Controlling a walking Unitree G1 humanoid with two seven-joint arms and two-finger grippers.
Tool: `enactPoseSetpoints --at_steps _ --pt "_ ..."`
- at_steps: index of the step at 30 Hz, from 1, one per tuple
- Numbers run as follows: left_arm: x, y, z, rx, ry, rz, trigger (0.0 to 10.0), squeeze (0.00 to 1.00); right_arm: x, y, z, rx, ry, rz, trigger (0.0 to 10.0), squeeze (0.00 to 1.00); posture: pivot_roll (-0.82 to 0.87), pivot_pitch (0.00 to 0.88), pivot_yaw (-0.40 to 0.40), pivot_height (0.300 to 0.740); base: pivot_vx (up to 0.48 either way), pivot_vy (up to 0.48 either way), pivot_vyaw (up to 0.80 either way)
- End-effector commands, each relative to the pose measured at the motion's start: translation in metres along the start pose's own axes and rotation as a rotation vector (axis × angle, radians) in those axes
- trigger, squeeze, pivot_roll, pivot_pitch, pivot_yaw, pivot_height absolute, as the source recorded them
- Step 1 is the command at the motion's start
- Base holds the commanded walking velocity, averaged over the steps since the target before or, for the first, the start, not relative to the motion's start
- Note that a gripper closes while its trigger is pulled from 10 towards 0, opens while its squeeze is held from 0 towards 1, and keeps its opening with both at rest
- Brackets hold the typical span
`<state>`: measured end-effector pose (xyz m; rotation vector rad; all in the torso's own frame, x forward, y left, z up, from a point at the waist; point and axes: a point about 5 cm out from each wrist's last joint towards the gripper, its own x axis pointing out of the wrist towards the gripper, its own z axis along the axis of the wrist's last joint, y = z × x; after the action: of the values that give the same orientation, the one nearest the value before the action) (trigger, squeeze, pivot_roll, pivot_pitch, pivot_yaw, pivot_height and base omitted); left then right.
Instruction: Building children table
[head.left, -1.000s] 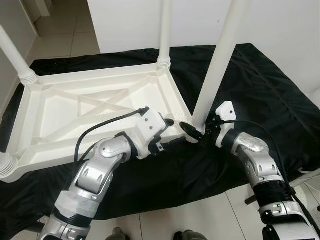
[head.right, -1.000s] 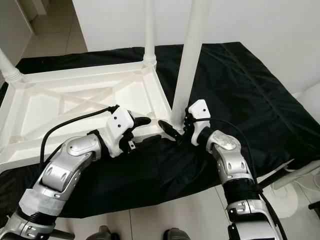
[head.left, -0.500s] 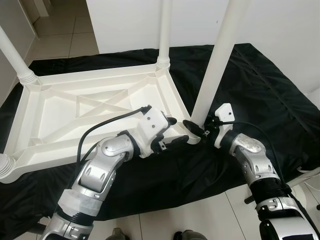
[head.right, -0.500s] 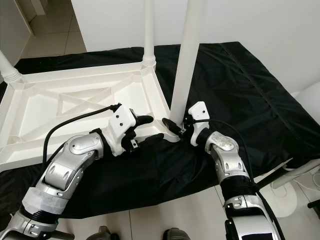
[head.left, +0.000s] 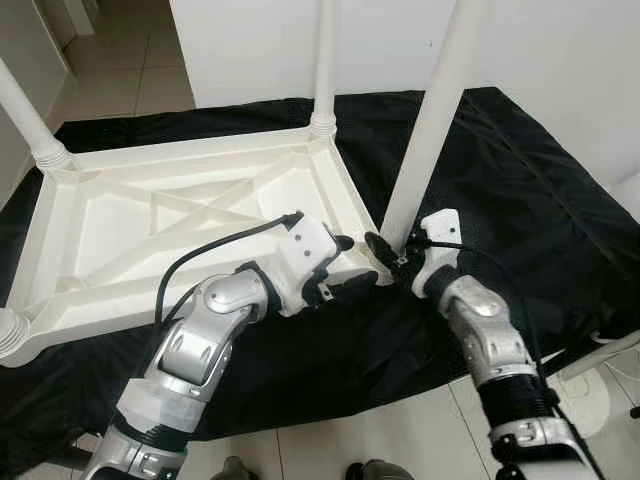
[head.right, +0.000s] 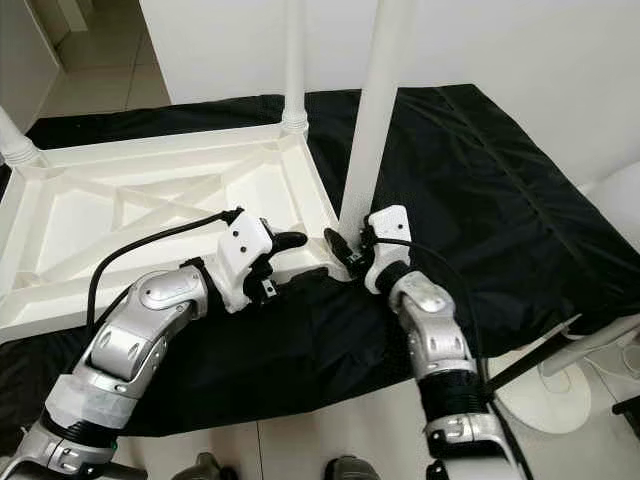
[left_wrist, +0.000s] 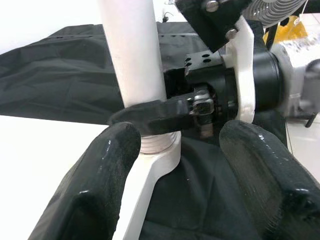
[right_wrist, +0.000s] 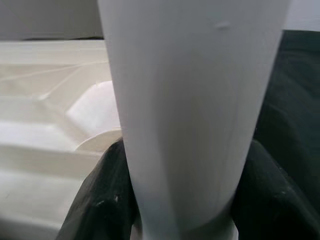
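The white plastic children's table (head.left: 190, 215) lies upside down on a wrinkled black cloth (head.left: 520, 190) spread over a raised work table, its ribbed underside up, crossed by moulded diagonal braces. Smooth round white legs stand at its corners; the near corner leg (head.left: 430, 130) rises from a ringed socket at the table's front right corner. The right end effector (head.left: 385, 255) is clamped around this leg's base, a black finger (right_wrist: 100, 200) on each side, touching it. The left end effector (head.left: 345, 265) rests at the table's rim just beside that corner, its glossy rounded fingers (left_wrist: 100, 185) spread apart, holding nothing. A white wall (head.left: 250, 40) stands behind the table, and black cloth lies open right of the leg.
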<state>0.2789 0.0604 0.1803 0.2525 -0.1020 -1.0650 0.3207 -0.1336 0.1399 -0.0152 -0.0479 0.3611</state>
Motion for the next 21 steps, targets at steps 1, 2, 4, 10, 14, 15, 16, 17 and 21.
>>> enactPoseSetpoints --at_steps 1,2,4,10,14,15,16,17,21 --pt "0.0 0.0 -0.003 0.004 0.018 0.025 10.0 0.0 -0.004 -0.003 -0.011 0.046 0.062 -0.089 10.0 0.0 -0.09 0.053 0.016 0.74 0.0 0.0 0.0" --pt "0.0 0.0 -0.004 0.004 0.019 0.025 10.0 0.0 -0.005 -0.001 -0.011 0.106 0.066 -0.238 10.0 0.0 -0.09 0.053 0.017 0.74 0.0 0.0 0.0" --pt "0.0 0.0 -0.004 0.004 0.019 0.025 10.0 0.0 -0.006 0.003 -0.009 0.103 0.063 -0.276 10.0 0.0 -0.09 0.053 0.017 0.74 0.0 0.0 0.0" --pt "-0.001 0.0 -0.004 0.005 0.019 0.027 10.0 0.0 -0.008 0.02 -0.005 0.086 0.047 -0.405 10.0 0.0 -0.08 0.048 0.015 0.74 0.0 0.0 0.0" --pt "-0.001 0.001 -0.004 0.007 0.019 0.026 10.0 0.0 -0.005 0.03 0.003 0.11 0.008 -0.336 10.0 0.0 -0.08 0.042 0.016 0.74 0.0 0.0 0.0" --pt "-0.001 0.001 -0.004 0.008 0.019 0.025 10.0 0.0 -0.005 0.031 0.004 0.111 0.004 -0.331 10.0 0.0 -0.08 0.042 0.016 0.74 0.0 0.0 0.0" --pt "-0.001 0.001 -0.003 0.01 0.019 0.024 10.0 0.0 -0.006 0.03 0.004 0.096 0.005 -0.332 10.0 0.0 -0.08 0.042 0.016 0.74 0.0 0.0 0.0" --pt "-0.001 0.001 -0.003 0.012 0.019 0.024 10.0 0.0 -0.006 0.03 0.005 0.083 0.011 -0.341 10.0 0.0 -0.08 0.042 0.016 0.74 0.0 0.0 0.0" --pt "-0.001 0.002 -0.003 0.013 0.019 0.026 10.0 0.0 -0.008 0.028 0.004 0.093 0.019 -0.363 10.0 0.14 -0.08 0.035 0.018 0.74 0.0 0.0 0.0"
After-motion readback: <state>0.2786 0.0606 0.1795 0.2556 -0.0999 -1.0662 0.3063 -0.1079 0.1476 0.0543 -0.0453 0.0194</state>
